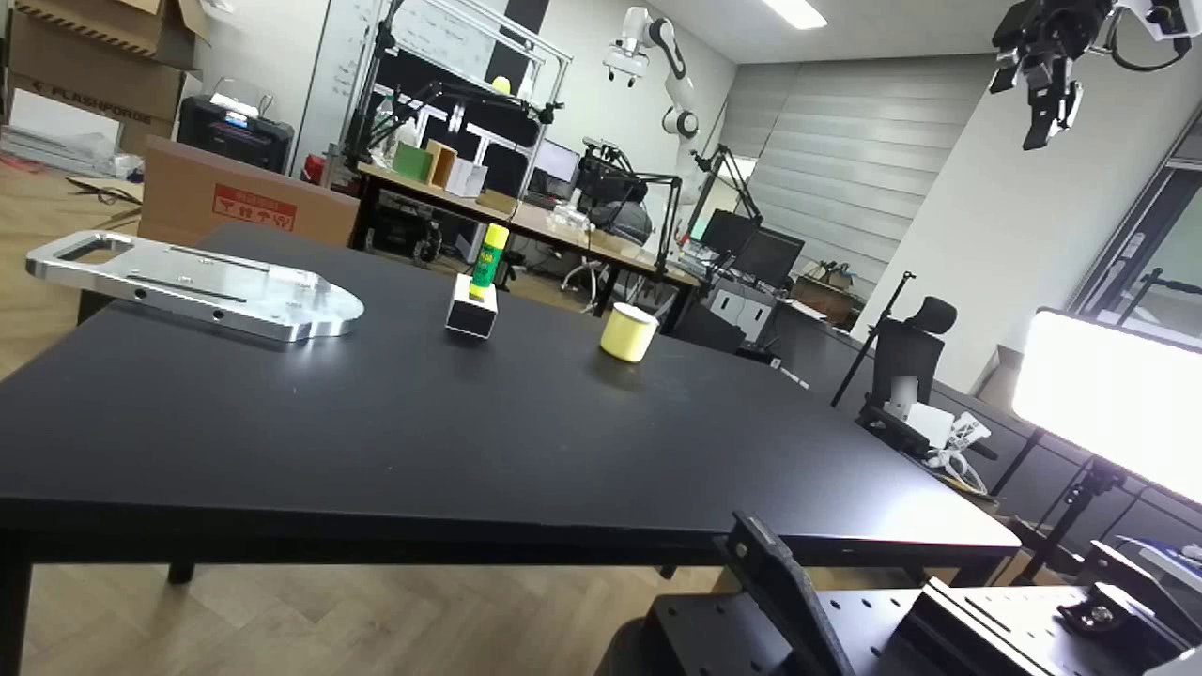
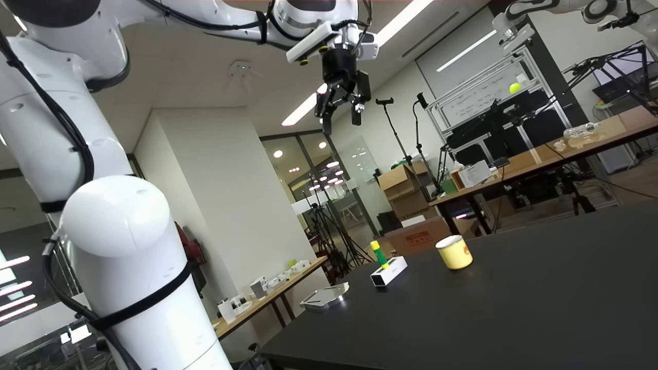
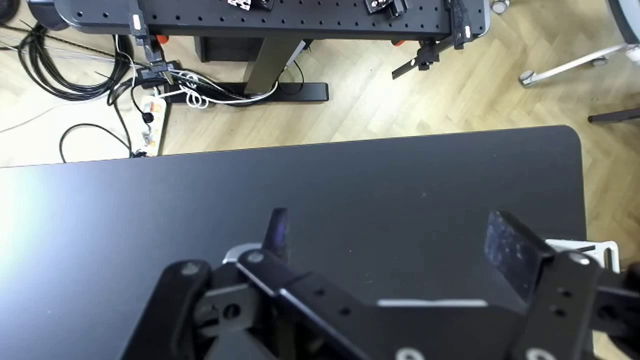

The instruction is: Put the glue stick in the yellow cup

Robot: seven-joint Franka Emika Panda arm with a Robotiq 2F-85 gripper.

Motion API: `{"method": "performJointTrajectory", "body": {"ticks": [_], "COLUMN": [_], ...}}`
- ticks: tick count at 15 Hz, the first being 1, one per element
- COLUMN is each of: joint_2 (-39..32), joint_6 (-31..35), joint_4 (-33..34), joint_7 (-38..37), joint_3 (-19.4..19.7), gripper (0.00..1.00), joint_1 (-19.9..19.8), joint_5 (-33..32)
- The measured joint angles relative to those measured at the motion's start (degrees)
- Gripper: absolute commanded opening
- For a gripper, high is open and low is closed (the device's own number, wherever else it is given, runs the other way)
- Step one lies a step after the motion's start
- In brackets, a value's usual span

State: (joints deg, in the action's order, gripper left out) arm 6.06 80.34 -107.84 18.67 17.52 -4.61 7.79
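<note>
The glue stick (image 1: 488,255) is slim, green with a yellow cap and yellow base. It appears to stand upright on a small black and white block (image 1: 471,312); it also shows in an exterior view (image 2: 379,255). The pale-yellow cup (image 1: 628,333) stands upright on the black table a short way from the block, and shows in an exterior view (image 2: 454,252). My gripper (image 2: 342,121) is open and empty, high above the table; its spread fingers show in the wrist view (image 3: 387,225). There the glue stick is out of view; a pale curved edge behind the left finger is unclear.
A silver metal plate with a handle slot (image 1: 197,282) lies at the table's end, on the far side of the block from the cup. The black table (image 1: 451,432) has a bright lamp panel (image 1: 1108,404) beyond one end. A perforated black bench (image 3: 300,17) stands alongside.
</note>
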Motion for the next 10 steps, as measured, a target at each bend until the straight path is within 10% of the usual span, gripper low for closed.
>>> {"method": "performJointTrajectory", "body": {"ticks": [10], "joint_2": [-2.2], "joint_6": [10.2], "joint_4": [-1.7], "joint_7": [4.9], "joint_3": [-3.7], "gripper": [1.00], "joint_1": [-0.9], "joint_5": [-2.7]}}
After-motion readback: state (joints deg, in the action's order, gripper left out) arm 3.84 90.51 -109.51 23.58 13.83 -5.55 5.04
